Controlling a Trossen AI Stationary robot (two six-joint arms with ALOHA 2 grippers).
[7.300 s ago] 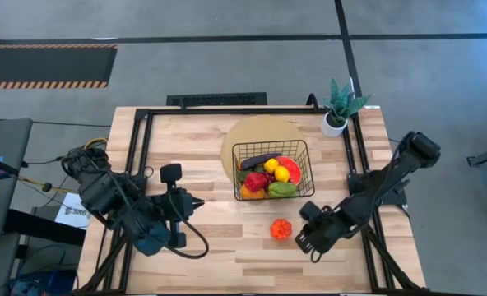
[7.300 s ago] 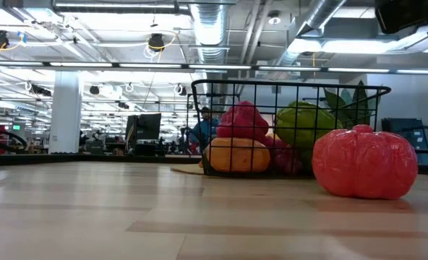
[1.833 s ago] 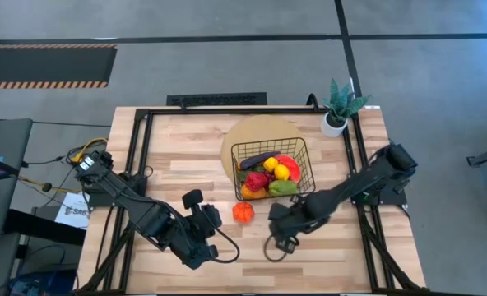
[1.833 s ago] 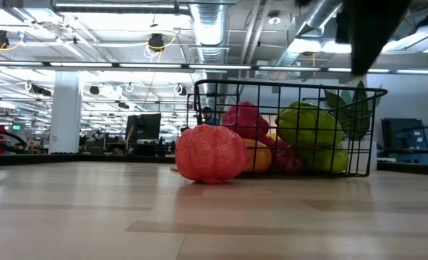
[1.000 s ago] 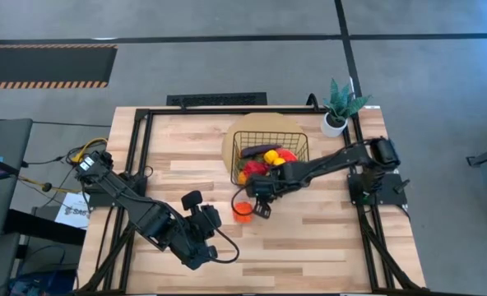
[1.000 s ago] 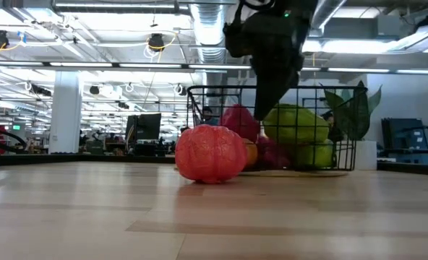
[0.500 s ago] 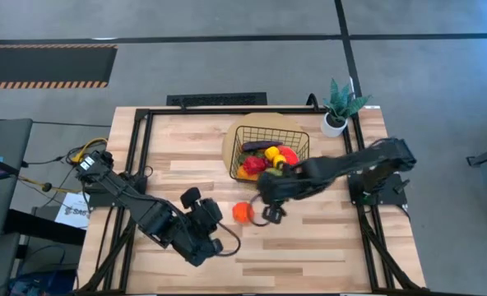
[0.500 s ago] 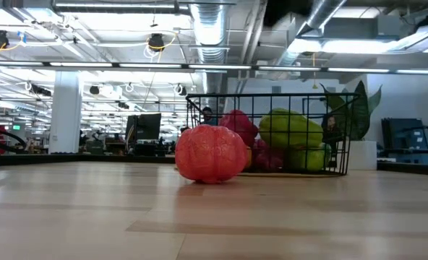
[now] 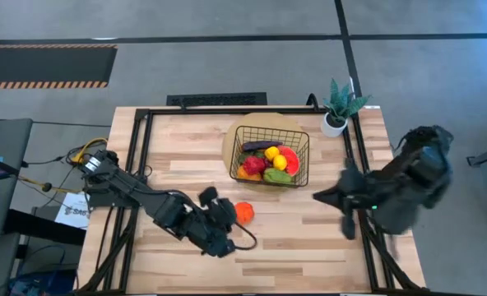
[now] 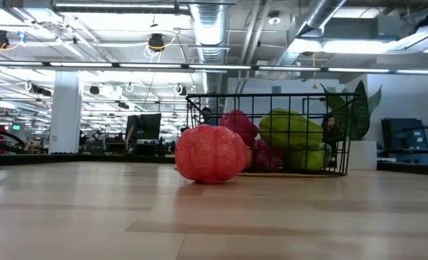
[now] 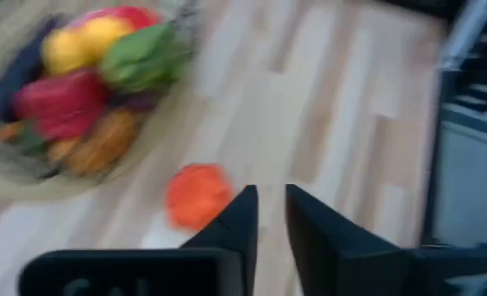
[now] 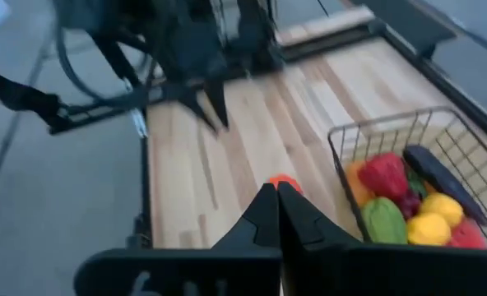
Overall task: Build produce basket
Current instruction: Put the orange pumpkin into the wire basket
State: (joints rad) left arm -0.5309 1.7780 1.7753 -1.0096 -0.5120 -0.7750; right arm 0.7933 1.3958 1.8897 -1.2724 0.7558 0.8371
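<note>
Meanwhile the right gripper [image 9: 348, 220] has swung away from the basket [image 9: 270, 156] to the table's [image 9: 178, 140] right edge, fingers pressed together and empty. The left gripper [image 9: 229, 216] is still well above the table, coming down toward the orange pepper [image 9: 243, 211], which lies loose on the wood near the table's middle, in front of the basket; its fingers stand a narrow gap apart, holding nothing. The pickup seems handed to the left arm, with this pepper the one piece of produce still outside.
</note>
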